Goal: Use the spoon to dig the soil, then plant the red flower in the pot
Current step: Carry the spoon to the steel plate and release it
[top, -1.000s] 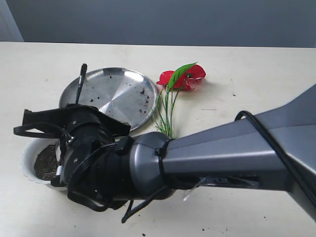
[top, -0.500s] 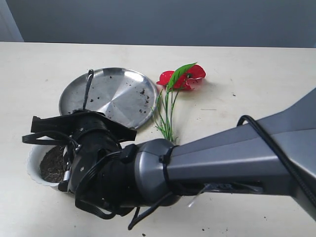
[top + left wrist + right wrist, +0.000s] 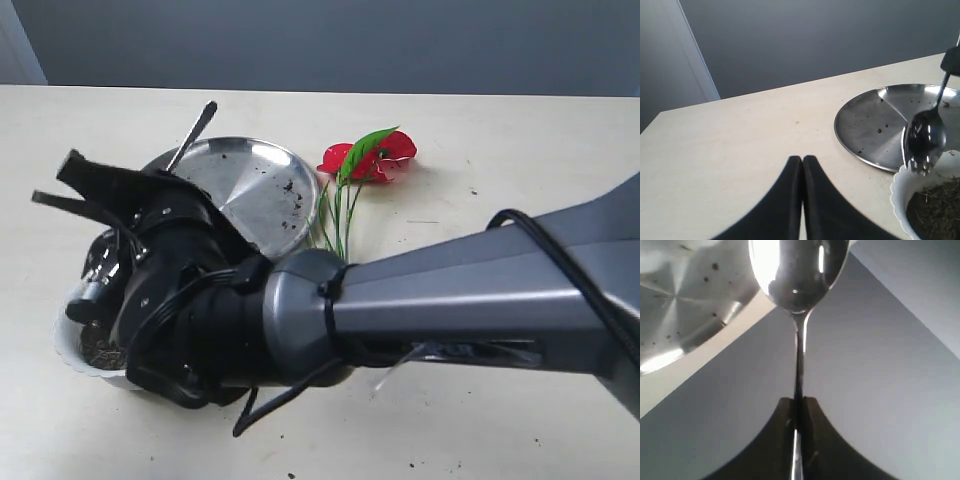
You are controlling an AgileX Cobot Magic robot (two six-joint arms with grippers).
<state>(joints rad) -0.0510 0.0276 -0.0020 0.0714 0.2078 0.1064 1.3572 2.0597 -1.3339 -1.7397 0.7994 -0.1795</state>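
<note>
My right gripper is shut on the thin handle of the silver spoon. In the left wrist view the spoon hangs bowl down, tip just over the far rim of the white scalloped pot, which holds dark soil. The spoon's bowl looks shiny and bare. In the exterior view the right arm's wrist covers most of the pot, and the spoon handle sticks up behind it. The red flower lies on the table right of the plate. My left gripper is shut and empty, high over bare table.
A wide steel plate with soil specks lies behind the pot, between it and the flower. The grey right arm stretches across the front of the table. A few soil crumbs dot the table near the front edge.
The right wrist has tilted up and turned; the spoon handle swung from nearly upright to leaning right and rose. The wrist now hides more of the pot. The flower and plate stayed put.
</note>
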